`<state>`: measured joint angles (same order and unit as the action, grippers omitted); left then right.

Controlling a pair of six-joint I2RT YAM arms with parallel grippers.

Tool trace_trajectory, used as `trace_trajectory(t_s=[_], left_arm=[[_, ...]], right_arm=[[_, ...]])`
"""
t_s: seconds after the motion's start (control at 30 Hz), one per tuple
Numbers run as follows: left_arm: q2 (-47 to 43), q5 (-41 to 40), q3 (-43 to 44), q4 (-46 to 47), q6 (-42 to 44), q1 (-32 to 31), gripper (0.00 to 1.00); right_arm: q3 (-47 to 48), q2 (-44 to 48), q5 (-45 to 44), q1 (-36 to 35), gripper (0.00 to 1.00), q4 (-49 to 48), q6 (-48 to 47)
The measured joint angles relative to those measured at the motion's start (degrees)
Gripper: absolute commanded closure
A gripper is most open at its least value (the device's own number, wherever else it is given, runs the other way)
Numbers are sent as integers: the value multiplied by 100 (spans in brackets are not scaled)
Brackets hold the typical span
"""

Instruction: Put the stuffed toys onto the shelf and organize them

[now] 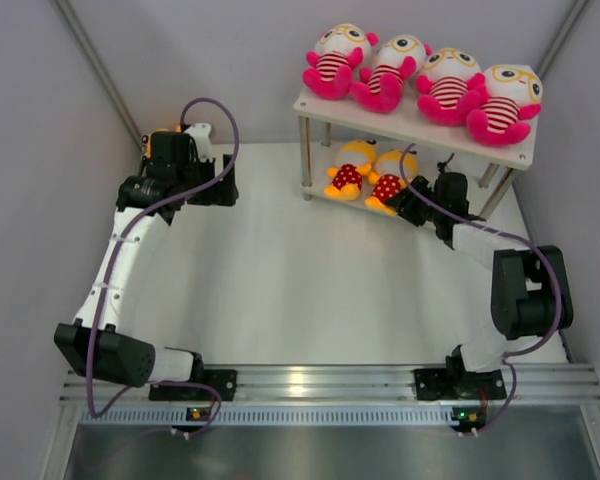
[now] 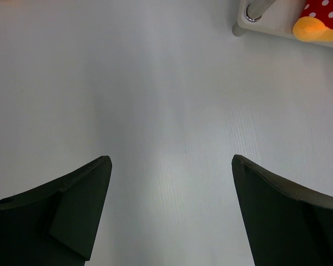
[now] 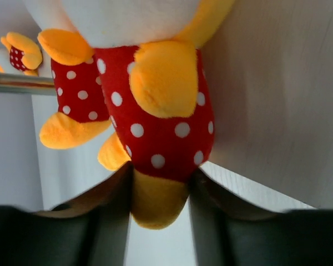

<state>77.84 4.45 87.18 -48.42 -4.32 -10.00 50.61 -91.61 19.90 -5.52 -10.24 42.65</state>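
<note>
As fingers point(image 3: 100, 200) pinch, dotted plush doll point(image 3: 158, 136) sits.

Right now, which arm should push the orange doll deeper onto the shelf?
The right one, probably. The right gripper pinches the foot of the orange doll at the edge of the shelf. The left gripper hangs open over the table, well off to the side.
</note>
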Motion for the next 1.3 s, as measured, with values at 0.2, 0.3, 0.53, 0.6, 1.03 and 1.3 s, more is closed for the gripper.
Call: trace_trajectory(t_s=[0.2, 0.3, 0.53, 0.6, 1.03, 1.3], left_arm=[[0, 26, 0, 0, 2, 11, 5], [0, 66, 0, 0, 2, 15, 5], [0, 63, 0, 0, 87, 17, 5], [2, 55, 0, 0, 122, 17, 4], [1266, -833, 487, 341, 833, 463, 10], [4577, -1493, 2852, 754, 944, 1010, 16]], right_arm=[[7, -7, -433, 13, 26, 39, 4], [-173, 254, -671, 17, 11, 114, 0], [-501, 1307, -1176, 0, 1, 699, -168], [-573, 1523, -1255, -13, 1, 876, -229], [-907, 2798, -1609, -164, 1, 2050, -732], [-1200, 3615, -2000, -463, 1, 2581, -1209]])
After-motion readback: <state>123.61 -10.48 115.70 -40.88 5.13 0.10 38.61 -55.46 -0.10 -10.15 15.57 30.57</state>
